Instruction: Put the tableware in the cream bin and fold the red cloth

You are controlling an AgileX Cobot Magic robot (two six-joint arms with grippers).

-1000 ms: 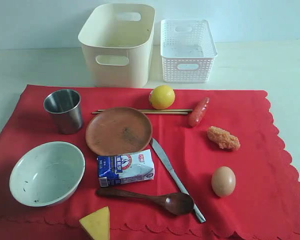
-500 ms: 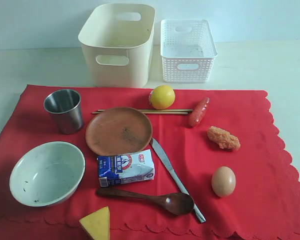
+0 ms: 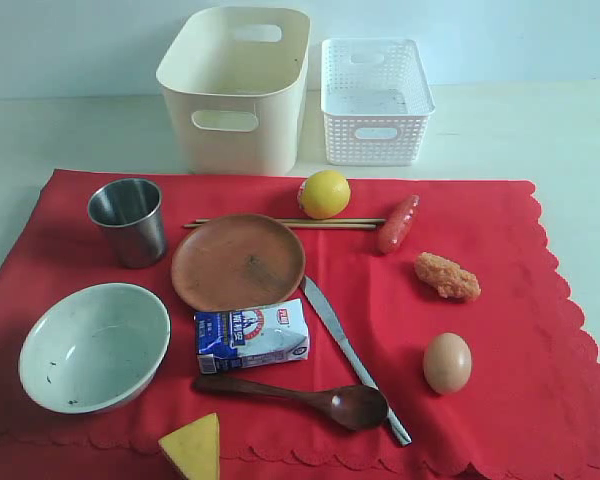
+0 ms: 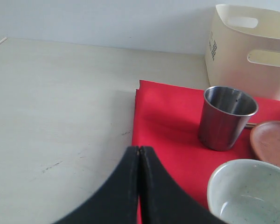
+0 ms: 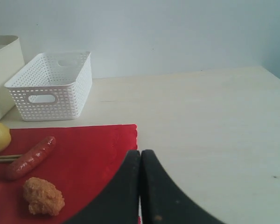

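Exterior view: cloth [image 3: 540,300] lies flat on the table [image 3: 540,130], with the cream bin [image 3: 238,130] just behind its far edge and a white basket [image 3: 375,100] beside the bin. On the cloth are the cup [image 3: 128,220], plate [image 3: 237,262] and bowl [image 3: 93,345]. Chopsticks [image 3: 280,223] lie behind the plate, the knife [image 3: 350,355] lies beside it, and the spoon [image 3: 310,395] lies in front of a blue-white carton [image 3: 252,336]. The carton's print, with a small red mark, is too small to read.

Left wrist view: left gripper [image 4: 139,154] hangs by the cloth's corner, fingers pressed together, empty. Dark print on the bin's side is unreadable.

Right wrist view: right gripper [image 5: 140,156] has its fingers pressed together, empty, at the cloth's edge near a sausage [image 5: 30,157]
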